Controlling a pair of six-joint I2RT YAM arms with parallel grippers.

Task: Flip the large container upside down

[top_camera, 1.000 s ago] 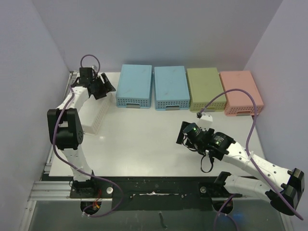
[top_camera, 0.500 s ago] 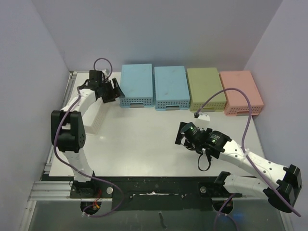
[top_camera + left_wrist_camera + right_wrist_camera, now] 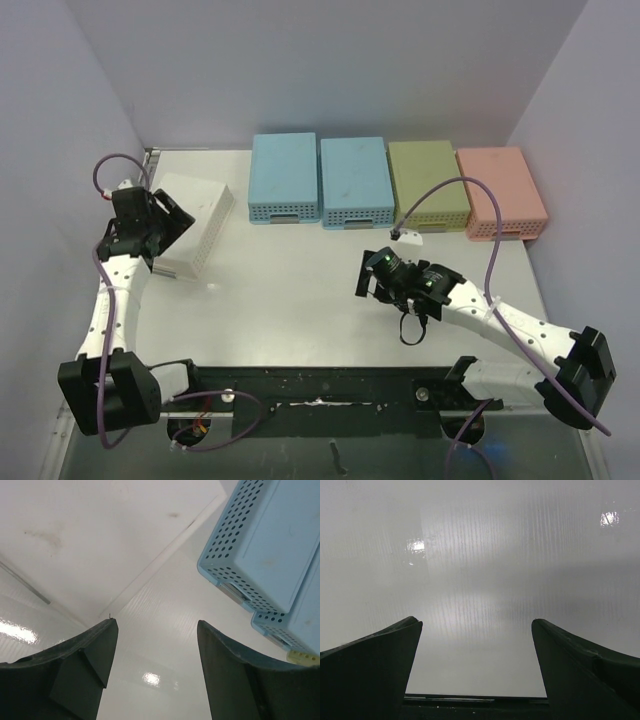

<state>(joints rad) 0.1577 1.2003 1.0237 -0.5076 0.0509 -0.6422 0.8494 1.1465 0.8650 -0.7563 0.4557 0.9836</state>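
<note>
Large white container (image 3: 193, 222) lay at far-left of table (image 3: 290, 310), solid face up, perforated side wall toward centre, angled against row behind. Left gripper (image 3: 160, 226) sat at its left end, just beside it; contact could not be told. In wrist view, left gripper (image 3: 157, 630) spread, nothing between fingers, container's pale face (image 3: 90, 535) ahead.

Right gripper (image 3: 368, 282) hung mid-table, well apart, fingers spread over bare surface (image 3: 477, 625).

Behind: two blue containers (image 3: 284, 177) (image 3: 354, 181), green container (image 3: 428, 185), pink container (image 3: 500, 192), side by side.
</note>
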